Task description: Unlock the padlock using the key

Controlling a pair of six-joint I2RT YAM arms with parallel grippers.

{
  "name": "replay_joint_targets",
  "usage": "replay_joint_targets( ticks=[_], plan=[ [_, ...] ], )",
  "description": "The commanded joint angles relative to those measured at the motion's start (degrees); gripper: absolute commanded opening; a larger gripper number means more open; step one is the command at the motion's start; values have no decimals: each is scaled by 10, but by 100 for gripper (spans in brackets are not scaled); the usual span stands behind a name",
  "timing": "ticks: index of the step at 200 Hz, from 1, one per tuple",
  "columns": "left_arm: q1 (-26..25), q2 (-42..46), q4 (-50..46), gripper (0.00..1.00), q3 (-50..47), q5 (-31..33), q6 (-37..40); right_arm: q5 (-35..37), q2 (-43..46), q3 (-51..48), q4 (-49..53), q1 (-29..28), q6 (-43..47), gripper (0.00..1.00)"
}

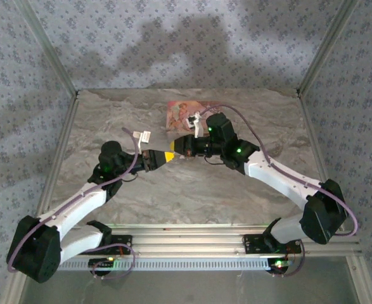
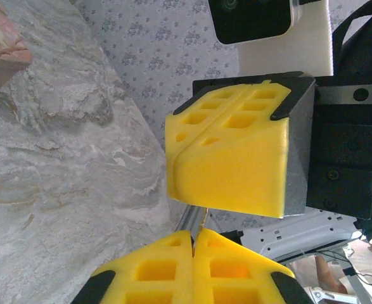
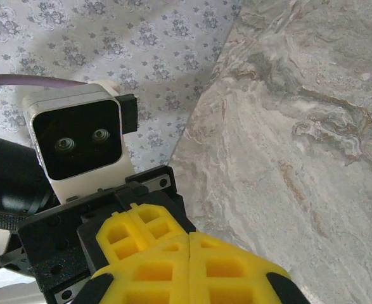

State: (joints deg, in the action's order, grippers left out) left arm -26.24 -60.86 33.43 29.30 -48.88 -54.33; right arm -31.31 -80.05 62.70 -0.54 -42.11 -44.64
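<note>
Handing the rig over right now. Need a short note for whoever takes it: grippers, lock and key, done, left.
Left gripper: shut, off the grey marbled table.
Right gripper: shut, tip to tip with the left over mid-table.
Pink picture-printed box: on the table just beyond them.
Padlock and key: too small to tell whether either gripper holds them.
Done: nothing confirmed. Left: insert key, turn, open the lock.

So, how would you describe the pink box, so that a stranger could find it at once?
Look at the grey marbled table, toward the middle of its far edge. There, just beyond the right pincer, lies the pink box, with a picture printed on top. Around it are grey stone, black arms and yellow pincer tips; it alone is pink.
</note>
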Motion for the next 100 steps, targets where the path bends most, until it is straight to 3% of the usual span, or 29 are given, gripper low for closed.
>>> replay_joint_targets(
  ticks=[1,37,50,100],
  plan=[
    [8,3,-10,0,12,9,4,-14,0,-2,-23,-10,4,0],
    [9,2,-29,0,16,11,21,4,-3,36,50,-18,80,0],
    [10,2,-38,11,21,10,29,3,-8,51,82,-18,112,0],
    [31,4,-85,39,43,-11,67,-29,-24,120,155,5,174,0]
  ],
)
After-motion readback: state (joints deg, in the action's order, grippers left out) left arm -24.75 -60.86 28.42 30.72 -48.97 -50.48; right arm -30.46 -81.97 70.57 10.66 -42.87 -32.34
